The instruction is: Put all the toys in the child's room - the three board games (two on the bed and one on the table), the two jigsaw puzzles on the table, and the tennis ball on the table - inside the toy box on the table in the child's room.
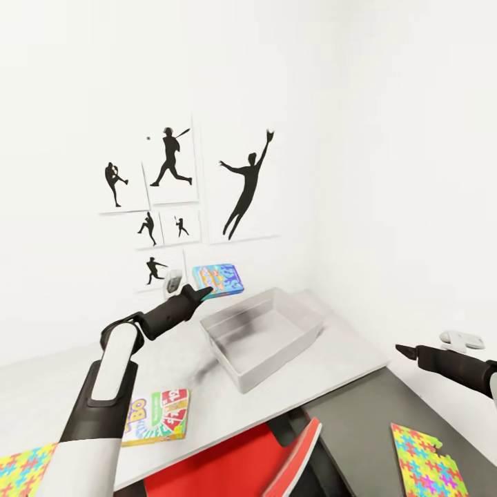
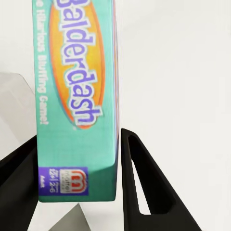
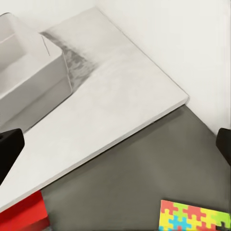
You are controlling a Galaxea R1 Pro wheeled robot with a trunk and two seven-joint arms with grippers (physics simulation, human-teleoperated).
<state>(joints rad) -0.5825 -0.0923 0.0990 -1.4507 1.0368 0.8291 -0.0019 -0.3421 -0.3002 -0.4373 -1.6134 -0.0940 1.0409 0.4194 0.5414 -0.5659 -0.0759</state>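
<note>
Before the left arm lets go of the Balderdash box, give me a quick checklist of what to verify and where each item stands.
1. Left gripper shut on the Balderdash box: ok, fingers flank it in the left wrist view.
2. Box over the toy box: not ok, it hangs beyond the tray's far left corner.
3. Toy box interior free: ok, nothing visible inside.
4. Right gripper out of the way: ok, open, over the dark cabinet top.
5. Toys left outside: not ok, SKIP-BO box on the table, jigsaw puzzle on the cabinet.
</note>
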